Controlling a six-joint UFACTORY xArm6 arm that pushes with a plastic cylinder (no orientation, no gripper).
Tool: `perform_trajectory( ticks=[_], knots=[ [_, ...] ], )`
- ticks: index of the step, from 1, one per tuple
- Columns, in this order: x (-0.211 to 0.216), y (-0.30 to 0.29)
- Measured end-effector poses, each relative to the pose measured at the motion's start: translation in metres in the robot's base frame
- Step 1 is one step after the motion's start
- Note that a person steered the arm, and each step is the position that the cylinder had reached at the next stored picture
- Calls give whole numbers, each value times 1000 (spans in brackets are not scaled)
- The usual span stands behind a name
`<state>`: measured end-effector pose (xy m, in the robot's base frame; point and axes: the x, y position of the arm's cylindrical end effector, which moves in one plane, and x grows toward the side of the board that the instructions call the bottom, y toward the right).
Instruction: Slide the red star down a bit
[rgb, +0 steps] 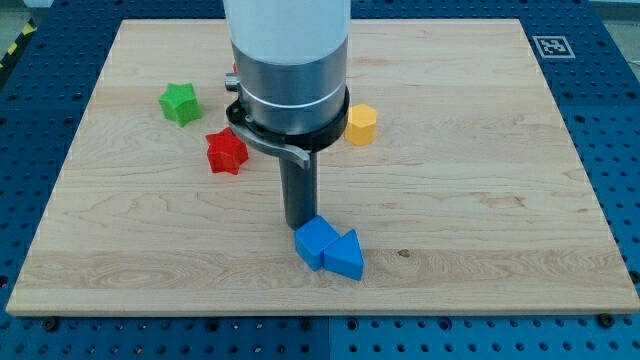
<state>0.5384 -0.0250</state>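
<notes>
The red star (227, 151) lies on the wooden board (480, 150) left of centre. My tip (300, 224) is the lower end of the dark rod, down and to the right of the red star, well apart from it. The tip stands just above the blue cube (317, 241), touching or nearly touching its top edge. A blue triangular block (345, 256) sits against the cube's right side.
A green star (180, 103) lies up and left of the red star. A yellow hexagonal block (360, 124) sits right of the arm's body. A small red piece (233, 72) shows at the arm's left edge, mostly hidden. An ArUco marker (551, 46) is off the board's top right corner.
</notes>
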Motion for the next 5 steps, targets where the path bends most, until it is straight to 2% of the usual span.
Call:
perform_trajectory(
  ticks=[2,3,5],
  knots=[
    [7,-7],
    [-35,-4],
    [-43,-4]
  ],
)
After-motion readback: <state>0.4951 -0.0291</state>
